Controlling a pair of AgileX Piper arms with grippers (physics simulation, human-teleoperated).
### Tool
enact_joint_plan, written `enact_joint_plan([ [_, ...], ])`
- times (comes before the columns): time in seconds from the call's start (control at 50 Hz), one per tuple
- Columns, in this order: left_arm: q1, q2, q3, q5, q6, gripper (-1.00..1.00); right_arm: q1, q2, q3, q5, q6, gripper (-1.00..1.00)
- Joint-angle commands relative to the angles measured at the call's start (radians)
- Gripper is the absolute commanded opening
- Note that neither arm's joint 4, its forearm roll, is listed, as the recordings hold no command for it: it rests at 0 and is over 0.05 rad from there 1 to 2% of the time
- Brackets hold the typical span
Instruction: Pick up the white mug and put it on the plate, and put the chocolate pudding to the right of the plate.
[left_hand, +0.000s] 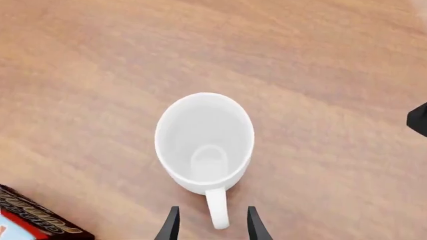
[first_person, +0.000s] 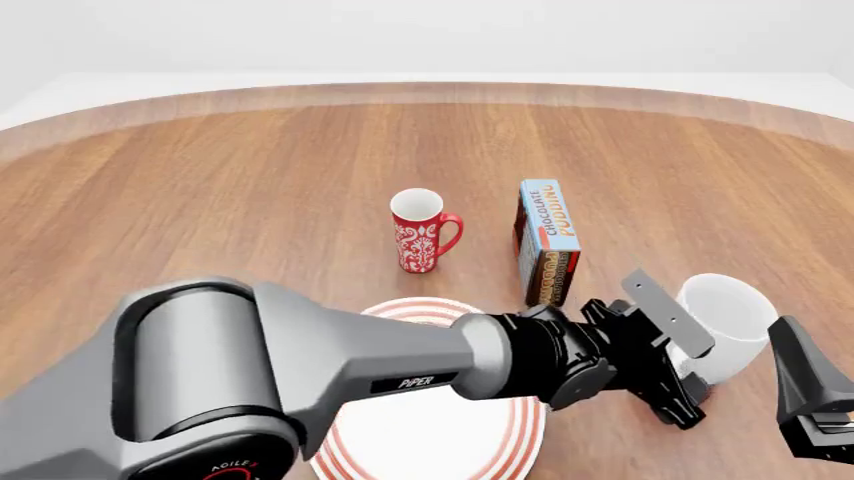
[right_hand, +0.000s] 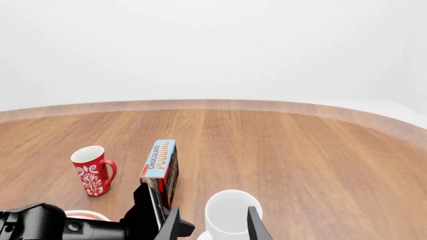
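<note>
Desk (first_person: 200, 180): wide brown wood surface with a curved far edge; carries everything in view.

Left arm (first_person: 307, 370): grey and black, reaches from the near left corner across the front of the desk toward the right, forearm laid low over the plate, wrist turned down over the white mug.

Left jaws (left_hand: 212, 225): apart, one dark finger on each side of the mug's handle; neither clearly touches it. In the front view the fingers are near the mug's left wall.

Right arm (first_person: 814, 395): only its dark end shows at the near right edge, just beside the white mug.

Right jaws (right_hand: 212, 226): two dark fingertips spread apart, holding nothing; the mug's open mouth shows between and beyond them.

Plate (first_person: 481, 450): white with red rings, near centre of the desk, largely covered by the left forearm.

White mug (first_person: 727, 325): upright on the desk, right of the plate, off its rim; handle toward the left wrist camera.

Chocolate pudding (first_person: 547, 240): carton standing on a long edge, blue face up and tilted toward the camera, behind the plate's right side, left of the white mug and apart from it.

Red mug (first_person: 420, 232): upright, handle to the right, left of the pudding.
</note>
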Motion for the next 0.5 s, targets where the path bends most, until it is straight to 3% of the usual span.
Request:
enact_joint_plan([
  [0.02,-0.007,0.033,-0.02,0.012,-0.005,1.0,0.0,0.0,0.0,0.0,0.0,1.0],
  [0.5,-0.016,0.059,-0.02,0.016,0.021,1.0,0.0,0.0,0.0,0.0,0.0,1.0],
])
